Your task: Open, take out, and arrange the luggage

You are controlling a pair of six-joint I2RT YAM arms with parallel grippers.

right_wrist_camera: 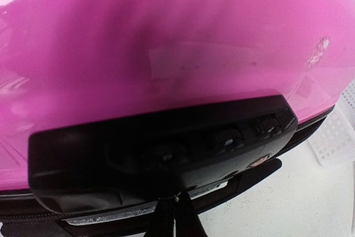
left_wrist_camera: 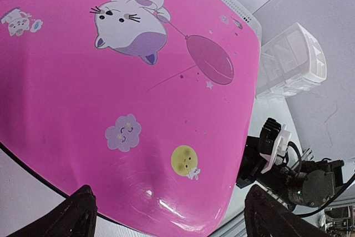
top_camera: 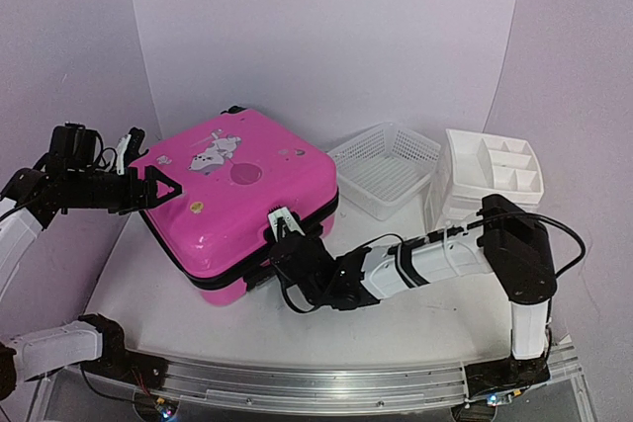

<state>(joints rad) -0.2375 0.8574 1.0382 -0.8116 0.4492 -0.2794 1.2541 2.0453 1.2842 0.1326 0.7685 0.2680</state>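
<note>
One pink suitcase (top_camera: 232, 200) lay closed between two grippers, left gripper (top_camera: 166, 188) spread wide at its edge, right gripper (top_camera: 283, 226) pinched shut under its black lock panel (right_wrist_camera: 166, 148), one basket (top_camera: 384, 167) and one organizer (top_camera: 492, 173) beyond the right jaws.

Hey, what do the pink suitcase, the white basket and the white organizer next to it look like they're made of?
The luggage looks like glossy hard plastic: its pink shell mirrors the lights. The basket seems thin molded white plastic, its walls an open grid. The organizer looks like smooth, slightly translucent white plastic, probably rigid.
</note>
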